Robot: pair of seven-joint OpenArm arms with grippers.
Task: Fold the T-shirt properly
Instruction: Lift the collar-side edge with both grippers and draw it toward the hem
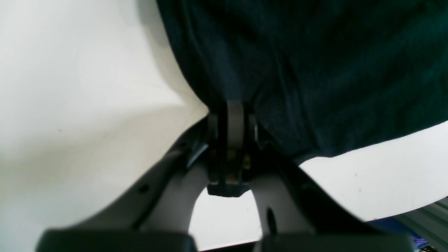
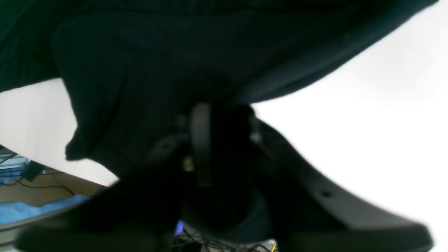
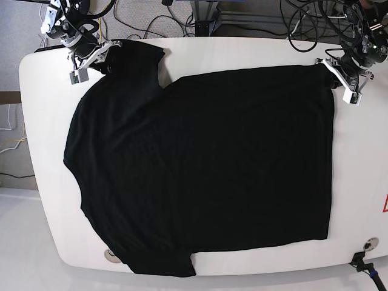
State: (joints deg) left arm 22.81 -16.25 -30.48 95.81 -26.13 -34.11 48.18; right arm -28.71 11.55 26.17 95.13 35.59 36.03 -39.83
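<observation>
White table (image 3: 357,182) nearly covered by the black T-shirt (image 3: 206,163), spread flat and unfolded, so no fold is done yet and the whole task is left by my read. Right gripper (image 3: 91,57) is closing on the far sleeve at the table's back corner, and left gripper (image 3: 341,76) has its jaws closed on the far hem corner, both at the cloth in the wrist views. Room is tight: near sleeve reaches the front table edge, with only thin bare strips at the sides and front to work in.
</observation>
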